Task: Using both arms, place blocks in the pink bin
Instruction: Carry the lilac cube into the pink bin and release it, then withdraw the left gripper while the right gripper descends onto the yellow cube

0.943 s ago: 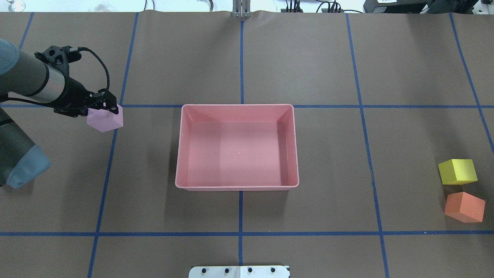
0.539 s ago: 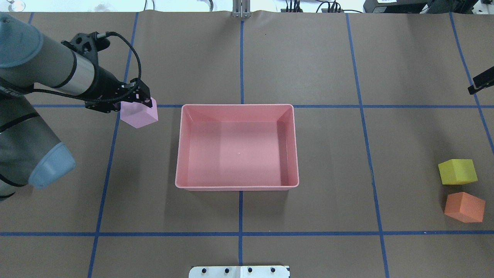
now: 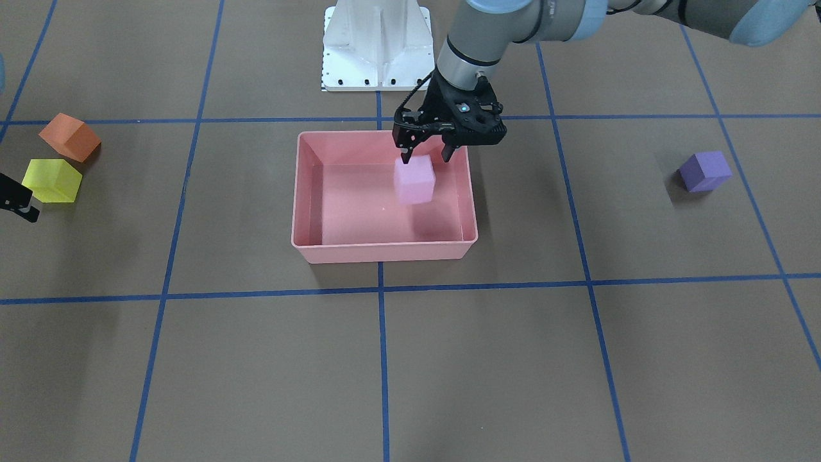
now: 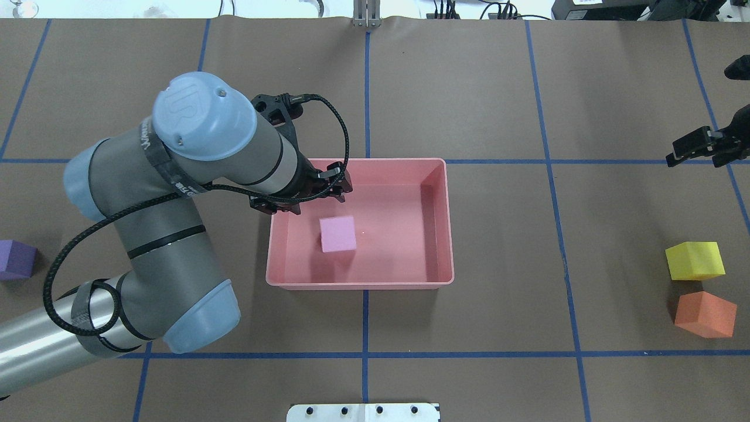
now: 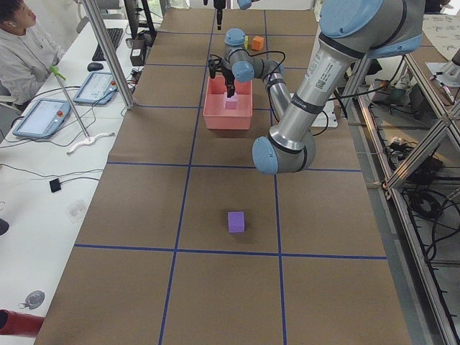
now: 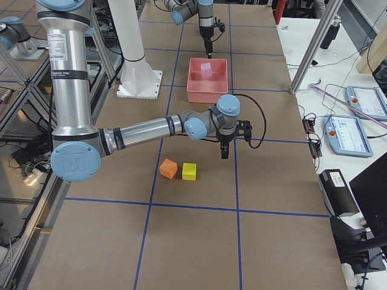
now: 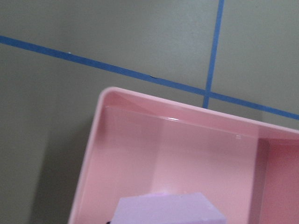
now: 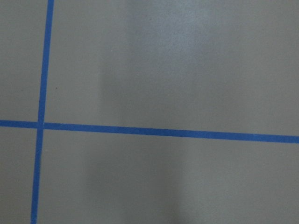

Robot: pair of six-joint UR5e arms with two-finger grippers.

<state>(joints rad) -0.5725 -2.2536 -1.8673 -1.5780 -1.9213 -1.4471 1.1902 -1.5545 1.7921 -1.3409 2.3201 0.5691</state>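
The left claw (image 3: 426,158), spread, is hovering over the pink bin (image 3: 346,252) with the light pink cube (image 3: 414,182) loose below, seemingly light, matte, grippable across opposite flat faces.

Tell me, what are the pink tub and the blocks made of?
The tub looks like smooth plastic: its walls catch glints of light. The pink block and yellow block look dull, with no shine, perhaps foam; painted wood is possible too.

The left hand (image 3: 426,156) hangs over the pink bin (image 3: 385,251), fingers (image 3: 447,153) spread, the light pink cube (image 3: 414,180) just below them. The purple cube (image 3: 705,171) lies well apart.
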